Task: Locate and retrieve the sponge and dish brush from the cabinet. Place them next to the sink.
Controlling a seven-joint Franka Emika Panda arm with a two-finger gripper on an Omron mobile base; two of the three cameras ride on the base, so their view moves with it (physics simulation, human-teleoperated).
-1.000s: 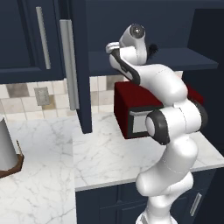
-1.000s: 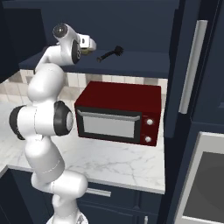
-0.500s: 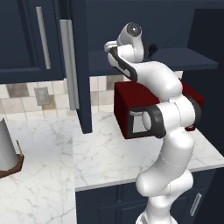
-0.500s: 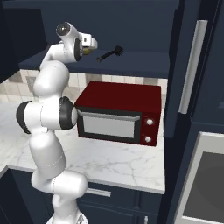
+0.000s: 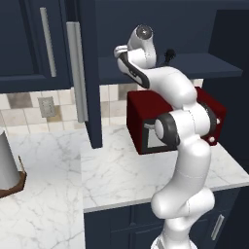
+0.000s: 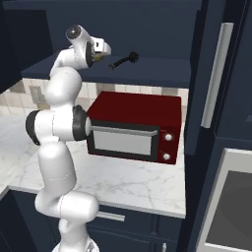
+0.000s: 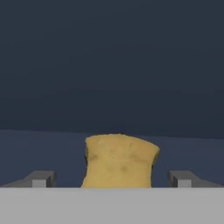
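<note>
Change noted: the arm has been swung closer to the open cabinet [image 5: 73, 73] over the last second, the hand now level with its shelf.
Gripper [image 7: 111, 178]: jaws spread wide, nothing held; the sponge [image 7: 120, 159] is seen centred between the fingertips [image 7: 41, 178], not yet touched.
Sponge location: on the cabinet shelf, in front of the hand.
Dish brush [image 6: 124, 60]: lying on the same shelf, just beyond the hand, above the red microwave [image 6: 138, 125].
Task meaning: a grasp on the sponge is judged imminent; nothing retrieved yet.

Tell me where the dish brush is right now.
The dish brush lies on the open cabinet's shelf above the red microwave, just right of the gripper in the right base view.
</note>
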